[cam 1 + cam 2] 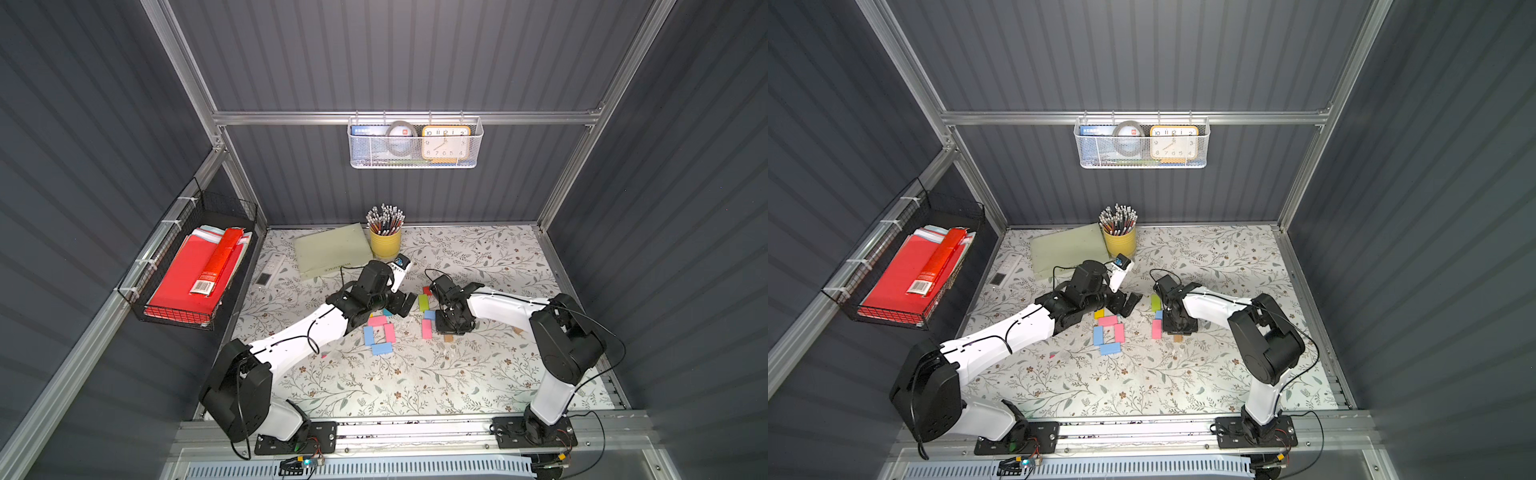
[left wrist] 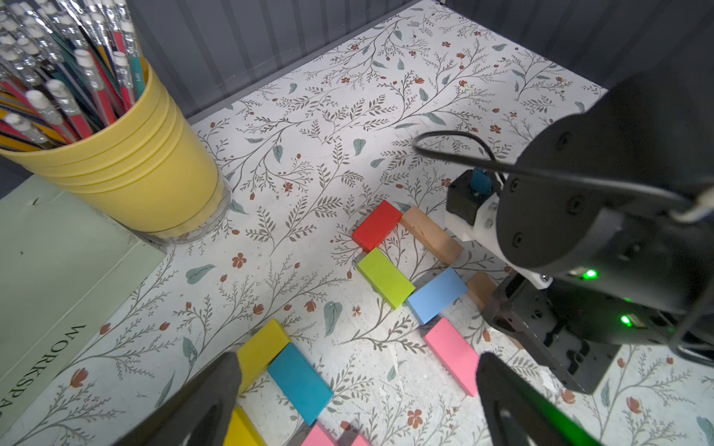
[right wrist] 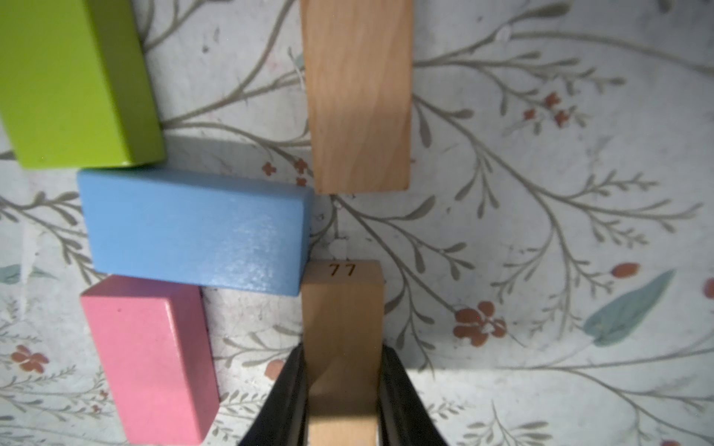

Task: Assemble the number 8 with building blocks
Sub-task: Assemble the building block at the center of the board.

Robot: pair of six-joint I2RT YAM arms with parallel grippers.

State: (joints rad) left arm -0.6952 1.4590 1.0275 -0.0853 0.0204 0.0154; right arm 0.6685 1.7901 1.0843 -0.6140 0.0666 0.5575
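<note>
right gripper [image 3: 342,386] clamps a tan block [image 3: 342,309] across its narrow width, just beside the blue block [image 3: 197,228]; left gripper [image 2: 357,382] gapes, empty; wood looks light, stiff, slick; hold long sides squarely

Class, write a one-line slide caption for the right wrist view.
Right gripper shut on a tan block marked 77, beside the light blue block.

mock office booth, pencil cup [image 1: 385,245], clock [image 1: 446,142], file basket [image 1: 178,314]
</note>
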